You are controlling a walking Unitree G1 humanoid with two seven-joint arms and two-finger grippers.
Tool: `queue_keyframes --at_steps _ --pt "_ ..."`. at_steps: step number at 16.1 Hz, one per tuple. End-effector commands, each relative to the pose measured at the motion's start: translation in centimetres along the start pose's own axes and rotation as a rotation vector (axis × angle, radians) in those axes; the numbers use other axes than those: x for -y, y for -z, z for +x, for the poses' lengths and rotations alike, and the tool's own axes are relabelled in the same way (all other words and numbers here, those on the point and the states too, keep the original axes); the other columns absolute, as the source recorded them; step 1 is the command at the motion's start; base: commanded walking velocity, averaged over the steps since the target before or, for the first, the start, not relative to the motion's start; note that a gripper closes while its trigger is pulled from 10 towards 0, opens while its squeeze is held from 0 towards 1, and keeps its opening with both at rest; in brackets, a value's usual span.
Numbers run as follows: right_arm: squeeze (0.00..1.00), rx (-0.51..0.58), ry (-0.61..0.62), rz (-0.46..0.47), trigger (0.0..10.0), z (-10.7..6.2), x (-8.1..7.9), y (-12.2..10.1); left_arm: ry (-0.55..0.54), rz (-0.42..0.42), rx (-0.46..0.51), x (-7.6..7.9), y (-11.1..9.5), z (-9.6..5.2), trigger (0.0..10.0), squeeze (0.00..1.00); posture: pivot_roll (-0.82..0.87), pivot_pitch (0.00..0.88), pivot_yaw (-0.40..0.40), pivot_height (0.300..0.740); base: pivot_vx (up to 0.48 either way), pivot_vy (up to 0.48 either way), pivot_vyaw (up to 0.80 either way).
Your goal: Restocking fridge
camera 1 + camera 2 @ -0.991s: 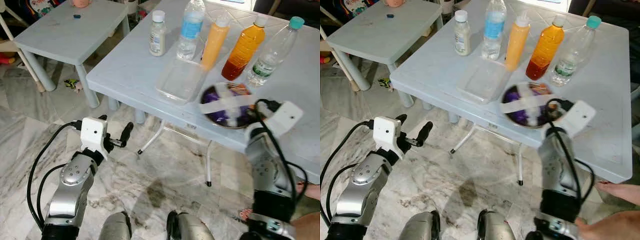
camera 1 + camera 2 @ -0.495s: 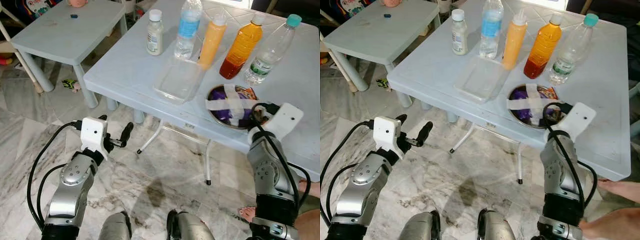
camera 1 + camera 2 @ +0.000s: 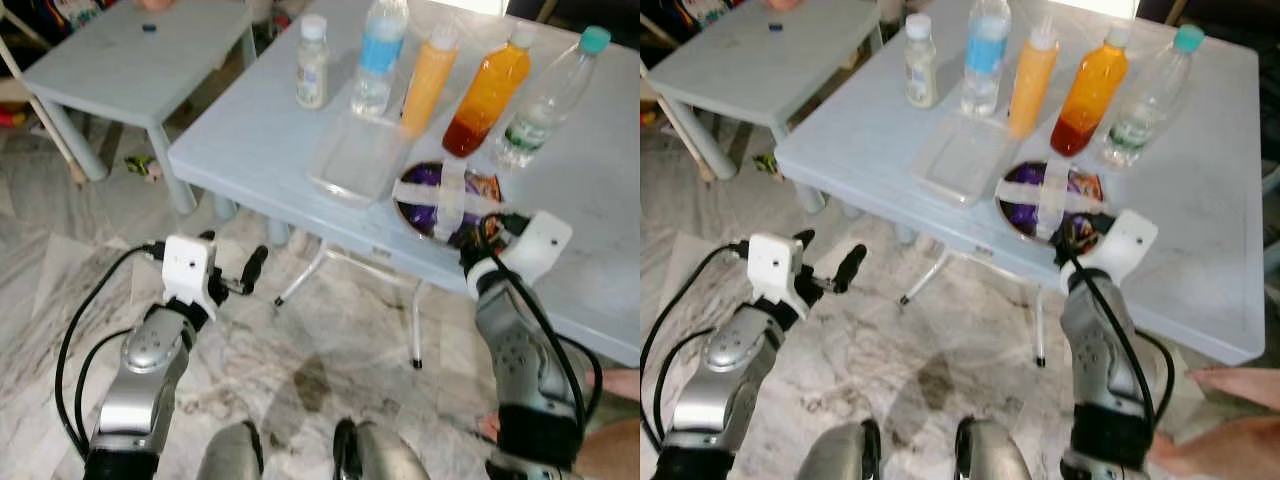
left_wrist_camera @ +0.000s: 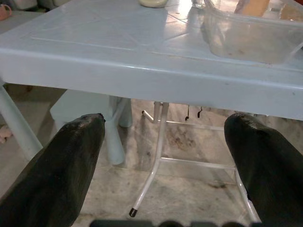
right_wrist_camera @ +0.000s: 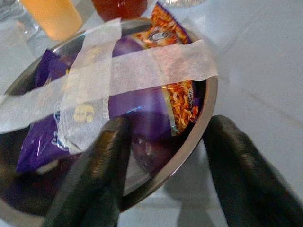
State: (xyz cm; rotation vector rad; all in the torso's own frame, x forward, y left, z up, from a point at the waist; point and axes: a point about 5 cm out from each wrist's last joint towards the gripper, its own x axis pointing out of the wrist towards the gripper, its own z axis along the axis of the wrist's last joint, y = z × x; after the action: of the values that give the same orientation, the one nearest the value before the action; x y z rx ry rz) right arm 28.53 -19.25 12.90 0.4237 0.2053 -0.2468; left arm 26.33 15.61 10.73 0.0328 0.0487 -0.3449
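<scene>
The metal bowl (image 3: 443,205) sits near the front edge of the pale blue table (image 3: 260,140), packed with snack packets (image 5: 142,113) and strapped over with two crossed strips of white tape (image 5: 142,64). Behind it stand five bottles in a row, among them the orange juice bottle (image 3: 484,98), and to its left lies a clear plastic tray (image 3: 360,158).

The right gripper (image 5: 163,156) is right at the bowl's near rim. Its fingers are spread wide and straddle that rim, one over the packets inside, the other outside over the table. The rim runs across between them, so a pinch on the edge looks like the coming move; I cannot tell if either finger touches metal yet.

The left gripper (image 3: 240,272) is held in front of the table, a little above the height of its top, fingers wide apart and holding nothing. It is well apart from the bowl, so the right arm is plainly nearer.
</scene>
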Motion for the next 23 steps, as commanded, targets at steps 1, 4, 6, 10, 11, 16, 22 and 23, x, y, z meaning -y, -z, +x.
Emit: queue_keyframes --at_steps 1,4,6,10,11,16,22,23 --pt "0.26 -0.036 -0.015 0.007 10.0 -0.3 -0.3 0.6 0.011 0.010 0.005 0.3 -0.2 -0.1 10.0 0.00 0.07 0.167 -0.019 0.740 0.000 0.000 0.00" --pt "0.00 -0.112 -0.094 0.059 10.0 -0.8 -1.9 1.5 0.016 0.010 0.006 0.3 -0.2 0.0 10.0 0.00 0.07 0.165 -0.018 0.740 0.000 0.000 0.00" --pt "0.00 -0.156 -0.140 0.079 10.0 -1.2 -2.3 1.9 0.015 0.011 0.007 0.4 -0.2 0.0 10.0 0.00 0.07 0.164 -0.021 0.740 0.000 0.000 0.00" --pt "0.00 -0.141 -0.047 0.072 3.3 -0.9 -0.8 1.6 0.014 0.012 0.007 0.4 -0.2 0.0 10.0 0.00 0.07 0.164 -0.020 0.740 0.000 0.000 0.00" --pt "0.00 -0.131 -0.020 0.071 1.1 -0.8 -0.4 1.4 0.015 0.012 0.007 0.4 -0.2 0.0 10.0 0.00 0.07 0.165 -0.020 0.740 0.000 0.000 0.00" --pt "0.00 -0.053 0.129 0.056 0.0 -0.3 1.7 0.0 0.018 0.014 0.005 0.3 -0.2 0.0 10.0 0.00 0.07 0.167 -0.017 0.740 0.000 0.000 0.00" --pt "0.00 0.032 0.204 0.035 7.1 0.1 2.7 -1.6 0.017 0.013 0.005 0.4 -0.1 0.0 10.0 0.00 0.07 0.167 -0.016 0.740 0.000 0.000 0.00" --pt "0.00 0.043 0.207 0.022 10.0 0.2 2.7 -1.7 0.018 0.013 0.005 0.4 -0.2 0.1 10.0 0.00 0.07 0.167 -0.016 0.740 0.000 0.000 0.00"
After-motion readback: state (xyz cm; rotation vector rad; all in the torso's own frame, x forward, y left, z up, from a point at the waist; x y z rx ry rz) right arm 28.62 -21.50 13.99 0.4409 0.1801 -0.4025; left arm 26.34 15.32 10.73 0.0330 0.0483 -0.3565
